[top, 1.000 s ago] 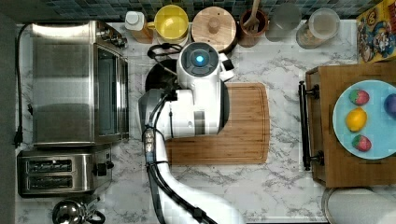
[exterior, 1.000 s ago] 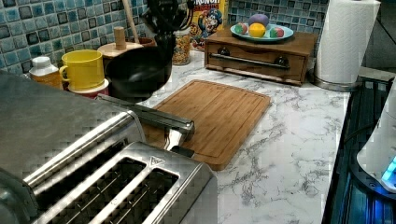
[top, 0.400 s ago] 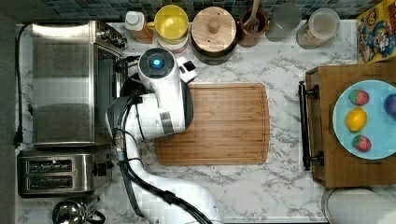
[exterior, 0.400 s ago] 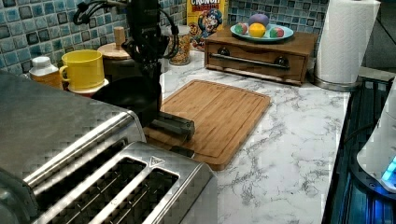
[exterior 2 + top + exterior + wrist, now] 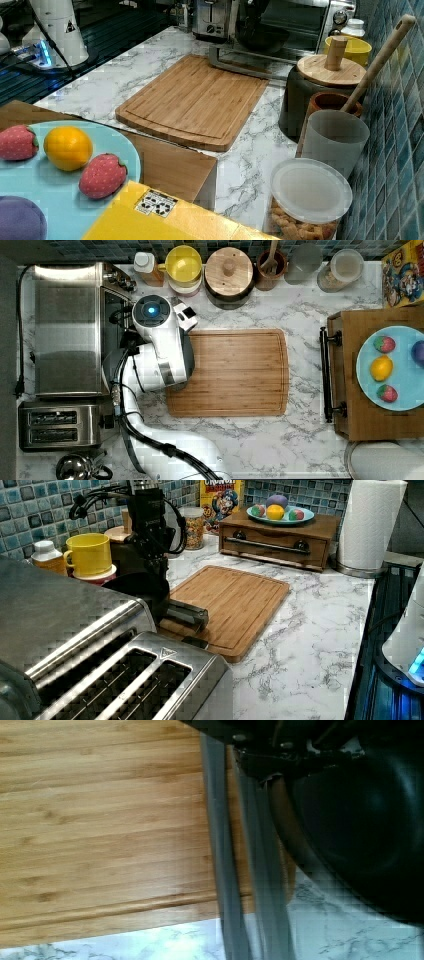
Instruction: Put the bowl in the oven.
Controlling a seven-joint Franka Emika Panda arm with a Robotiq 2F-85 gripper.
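End effector beside yellow mug

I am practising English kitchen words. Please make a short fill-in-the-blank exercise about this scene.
1. The black bowl is held over the open ____ of the oven.
2. The cutting board is made of ____.
3. The plate carrying the fruit is light ____.
4. The wooden lid stands beside a ____ mug.

Missing words: door; wood; blue; yellow
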